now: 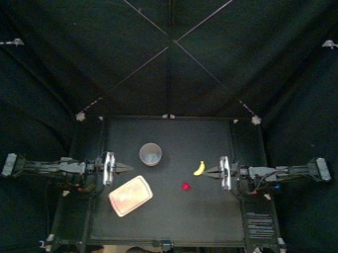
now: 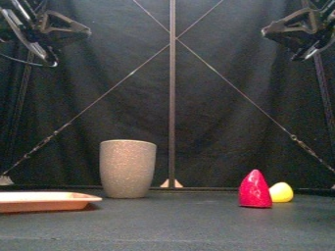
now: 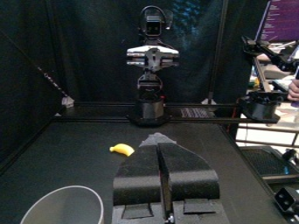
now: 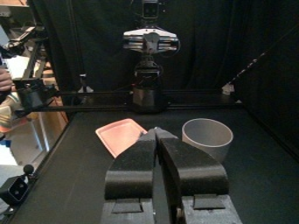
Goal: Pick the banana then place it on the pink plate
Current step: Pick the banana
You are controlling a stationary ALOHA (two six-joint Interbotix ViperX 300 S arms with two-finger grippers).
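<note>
The left arm (image 1: pixel 53 168) comes in level from the left edge and the right arm (image 1: pixel 284 171) from the right edge. Both are held high above the table (image 1: pixel 199 212) and face each other across it. The left fingers (image 3: pixel 140 171) are pressed together with nothing between them. The right fingers (image 4: pixel 135 171) are likewise together and empty.

The banana (image 1: pixel 201 168) lies on the table right of the middle, near the right fingers but below them, on their inner side. It is well apart from the left fingers. A small red toy (image 1: pixel 187 184) sits just beside it, toward the front. The pink plate (image 1: pixel 129 196) lies front left, apart from the banana. A grey cup (image 1: pixel 150 152) stands upright behind the plate.
</note>
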